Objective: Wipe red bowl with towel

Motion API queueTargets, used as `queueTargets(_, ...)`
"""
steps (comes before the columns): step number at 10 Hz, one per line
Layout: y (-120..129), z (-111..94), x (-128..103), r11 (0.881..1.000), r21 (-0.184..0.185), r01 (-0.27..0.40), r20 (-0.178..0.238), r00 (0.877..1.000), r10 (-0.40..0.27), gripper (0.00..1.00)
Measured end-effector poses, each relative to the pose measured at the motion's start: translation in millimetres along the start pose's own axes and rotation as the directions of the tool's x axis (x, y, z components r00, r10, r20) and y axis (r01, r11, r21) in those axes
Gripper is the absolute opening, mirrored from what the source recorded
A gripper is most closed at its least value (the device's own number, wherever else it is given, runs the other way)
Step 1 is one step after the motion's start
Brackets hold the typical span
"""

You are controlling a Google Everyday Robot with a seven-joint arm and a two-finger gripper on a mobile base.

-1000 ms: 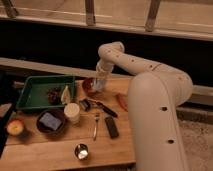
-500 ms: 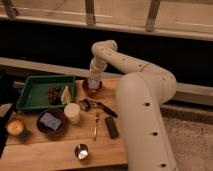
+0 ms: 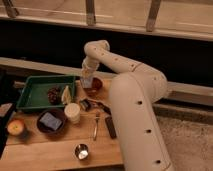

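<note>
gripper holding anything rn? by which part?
Yes: the towel is pinched between the gripper's fingertips, over the red bowl's left rim.

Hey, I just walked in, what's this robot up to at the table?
The robot's one arm reaches over the wooden table, with the gripper down at the red bowl, just right of the green tray. The pale towel is bunched under the gripper at the bowl's left edge, so this looks like the wiping itself. The cream cup, the dark bowl holding a blue-grey pad, and the apple lie apart from the arm.
</note>
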Motion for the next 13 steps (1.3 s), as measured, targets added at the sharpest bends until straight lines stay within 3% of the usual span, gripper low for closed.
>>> queueTargets(5,-35,-24,39,0.999,0.034,-0.041,-0.012,0.999,0.042,0.0)
queueTargets(8,-49,-14,15,0.997,0.037,-0.068,-0.005,0.998,0.068,0.0)
queueTargets(10,-35,-2,-7,0.998,0.024,-0.054,-0.001,0.999,0.054,0.0)
queueTargets(13,-19,-1,-4,0.999,0.014,-0.033,-0.011,0.999,0.033,0.0)
